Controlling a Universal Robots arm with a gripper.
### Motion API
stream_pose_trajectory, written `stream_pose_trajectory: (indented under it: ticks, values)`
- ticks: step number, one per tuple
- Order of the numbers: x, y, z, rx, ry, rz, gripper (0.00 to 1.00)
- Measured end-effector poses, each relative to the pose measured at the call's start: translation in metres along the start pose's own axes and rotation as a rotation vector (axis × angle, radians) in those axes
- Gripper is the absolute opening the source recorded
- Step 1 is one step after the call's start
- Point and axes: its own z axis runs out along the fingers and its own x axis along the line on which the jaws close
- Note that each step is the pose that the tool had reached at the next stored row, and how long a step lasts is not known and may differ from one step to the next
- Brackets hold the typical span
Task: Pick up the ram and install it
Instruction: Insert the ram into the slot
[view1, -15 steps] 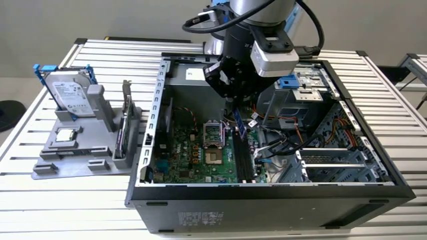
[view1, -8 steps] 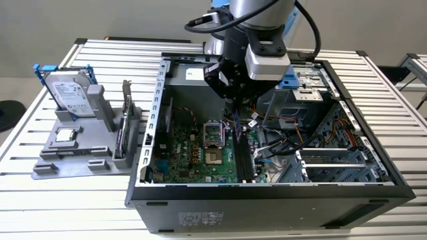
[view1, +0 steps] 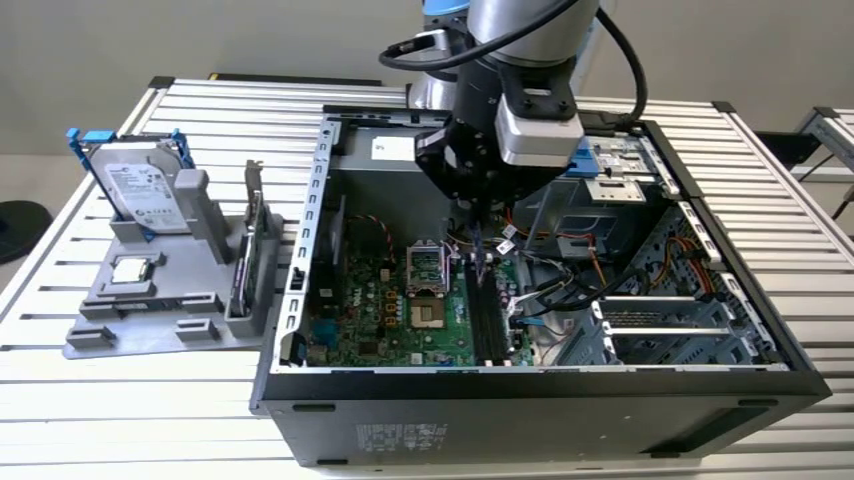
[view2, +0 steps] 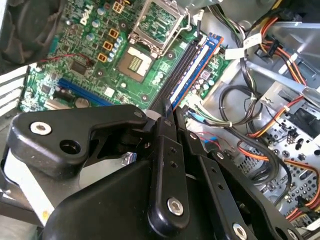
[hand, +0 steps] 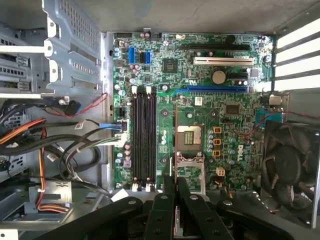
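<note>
**Ram clamped above the memory slots**

The open computer case (view1: 534, 410) is seen lying on its side, and the gripper (view1: 474, 212) hangs inside it from above. Directly below the gripper the green motherboard (hand: 200, 107) is spread across the floor of the case. A round black fan (hand: 290, 160) is mounted off to one side of the tool.

Outside the case, well apart from the gripper at the exterior view's left, a grey holder (view1: 160, 310) is set on the slatted table. A silver hard drive (view1: 140, 190) and a small square processor chip (view1: 130, 270) are kept in it.

In both wrist views the black fingers (hand: 162, 219) are seen drawn almost together. A thin tan strip is pinched between them. Seen edge-on, it can only be taken, with some doubt, to be the ram (hand: 174, 219). It is held at the fingertips, above the board and not seated.

The black memory slots (hand: 142, 140) run just beside the fingertips, parallel to the pinched strip. The open processor socket (hand: 189, 135) lies just beside the fingertips on the other side.
</note>
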Motion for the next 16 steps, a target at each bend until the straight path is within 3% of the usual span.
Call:
stream_pose_trajectory:
  ticks: [10,16]
  values:
    - [0.0128,0.0000,0.0035,-0.0006,-0.0020,-0.029,0.00]
    - [0.0159,0.0001,0.0047,-0.0008,-0.0025,-0.044,0.00]
